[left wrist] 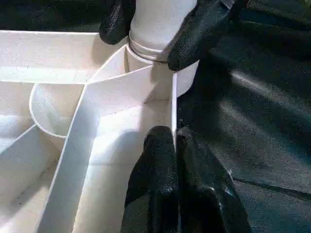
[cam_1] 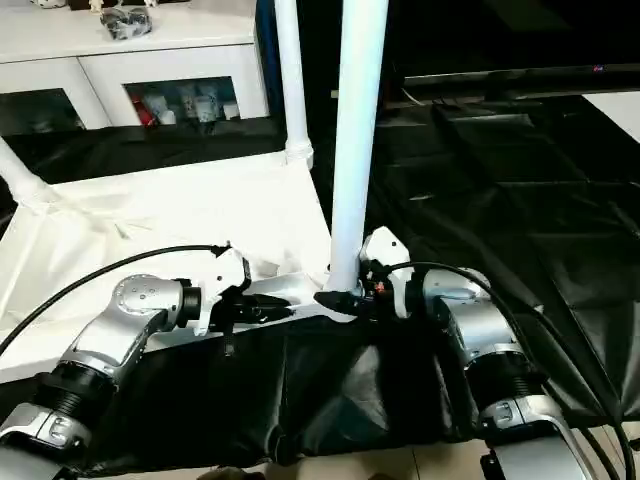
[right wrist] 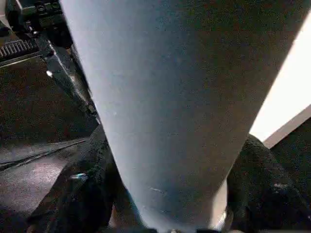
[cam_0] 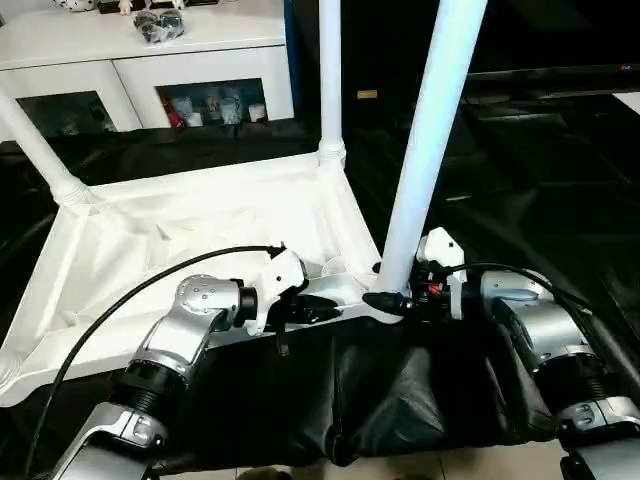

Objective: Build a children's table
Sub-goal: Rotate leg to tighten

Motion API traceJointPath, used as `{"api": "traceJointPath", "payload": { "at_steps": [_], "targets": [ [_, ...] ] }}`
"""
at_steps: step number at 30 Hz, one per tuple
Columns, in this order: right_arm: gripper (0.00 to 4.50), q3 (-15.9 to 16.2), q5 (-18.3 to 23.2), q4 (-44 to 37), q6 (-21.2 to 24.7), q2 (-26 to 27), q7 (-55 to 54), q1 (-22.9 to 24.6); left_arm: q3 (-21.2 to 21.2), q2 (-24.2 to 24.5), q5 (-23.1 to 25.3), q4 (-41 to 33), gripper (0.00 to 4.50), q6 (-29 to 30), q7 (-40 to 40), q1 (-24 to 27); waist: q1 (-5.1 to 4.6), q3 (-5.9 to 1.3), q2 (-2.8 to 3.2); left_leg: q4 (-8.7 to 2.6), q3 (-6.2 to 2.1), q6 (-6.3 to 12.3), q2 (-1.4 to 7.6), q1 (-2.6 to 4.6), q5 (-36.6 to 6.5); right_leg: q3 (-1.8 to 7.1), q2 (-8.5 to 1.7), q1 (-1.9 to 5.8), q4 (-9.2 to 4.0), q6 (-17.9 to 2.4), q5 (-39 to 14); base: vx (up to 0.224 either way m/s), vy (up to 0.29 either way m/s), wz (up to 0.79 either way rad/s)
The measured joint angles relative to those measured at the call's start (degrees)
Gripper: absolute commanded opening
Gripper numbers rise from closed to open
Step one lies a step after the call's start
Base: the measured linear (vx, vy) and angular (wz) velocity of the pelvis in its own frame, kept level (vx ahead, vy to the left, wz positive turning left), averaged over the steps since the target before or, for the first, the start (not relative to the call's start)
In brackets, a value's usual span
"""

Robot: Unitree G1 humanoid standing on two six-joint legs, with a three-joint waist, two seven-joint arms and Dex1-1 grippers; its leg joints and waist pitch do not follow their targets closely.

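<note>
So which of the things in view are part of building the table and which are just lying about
Part of the job:
- white tabletop, upside down
- near-corner leg, right gripper around its base
- two far legs and, standing in their sockets
- left gripper, shut on the tabletop's edge

Lying about:
- white cabinet with items on top and behind its glass
- black sheet

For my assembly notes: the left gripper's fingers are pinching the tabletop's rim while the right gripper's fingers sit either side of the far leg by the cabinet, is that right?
Not quite. The right gripper has its fingers around the base of the near corner leg, as the left wrist view shows, not the far leg. The left gripper does pinch the tabletop rim.
</note>
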Motion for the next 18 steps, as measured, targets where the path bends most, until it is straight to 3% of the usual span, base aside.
{"api": "traceJointPath", "payload": {
  "at_steps": [11,18],
  "targets": [
    [2.63,-0.07,-0.78,-0.04,0.14,1.16,-3.32,0.15,-0.06,-0.68,0.33,0.37,0.00,-0.08,2.33,-0.01,-0.16,0.00,-0.02,0.09,0.00,0.00,0.01,0.01,0.00,0.01,0.00,0.02,0.06,0.00,0.01,0.000,0.000,0.00],
    [2.62,-7.13,-3.46,8.40,0.49,13.02,-35.37,-4.14,0.78,-8.72,5.35,7.91,0.00,1.41,19.35,-5.66,-1.69,-0.03,-0.11,0.15,0.01,-0.02,-0.06,0.22,-0.01,0.14,-0.02,0.20,0.04,-0.10,0.07,0.000,0.000,0.00]
  ]
}}
